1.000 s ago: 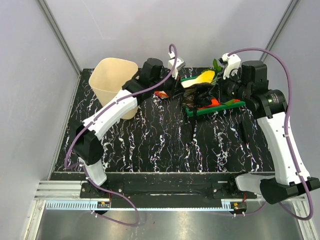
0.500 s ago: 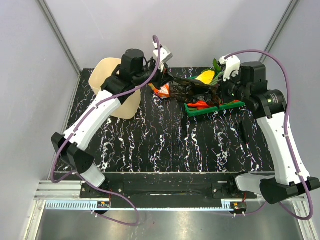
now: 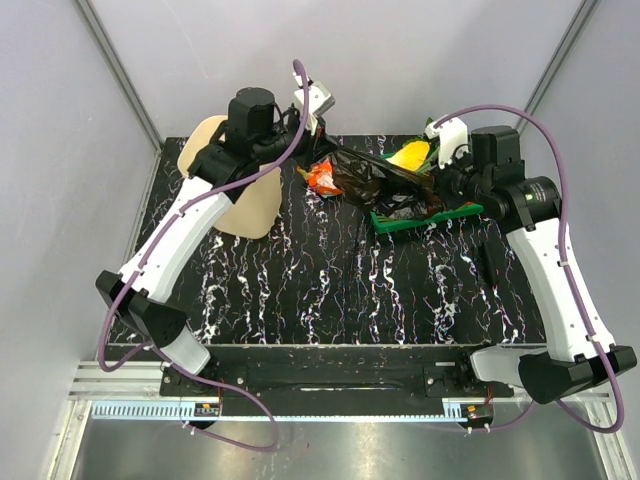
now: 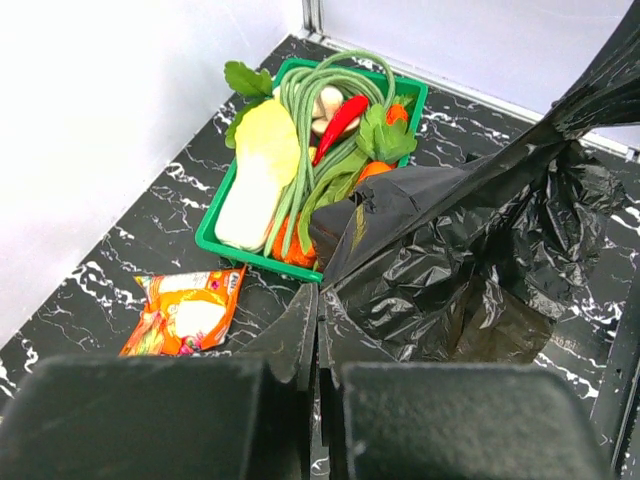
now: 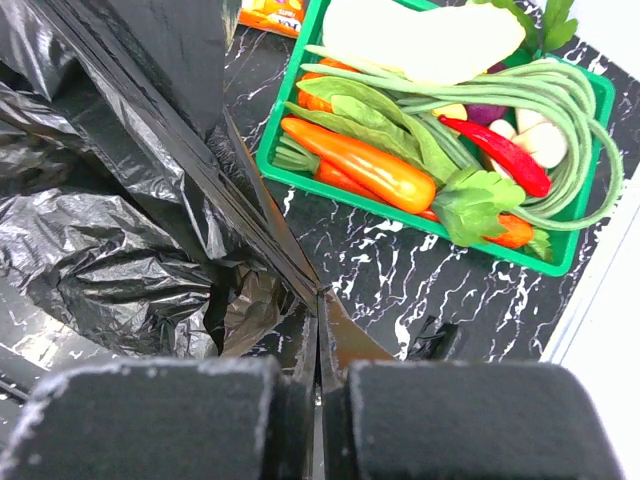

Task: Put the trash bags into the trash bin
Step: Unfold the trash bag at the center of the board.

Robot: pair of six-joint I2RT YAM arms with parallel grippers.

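Over green tray's (image 4: 250, 258) edge, trash bag (image 4: 450, 260) stretched

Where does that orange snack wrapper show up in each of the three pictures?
Top external: the orange snack wrapper lies up the middle, just left of the black trash bag.
Left wrist: it is at lower left, flat on the marbled surface.
Right wrist: only a sliver shows at the top edge.
Shared landmark: the green vegetable tray, close beside the wrapper in the left wrist and right wrist views too.
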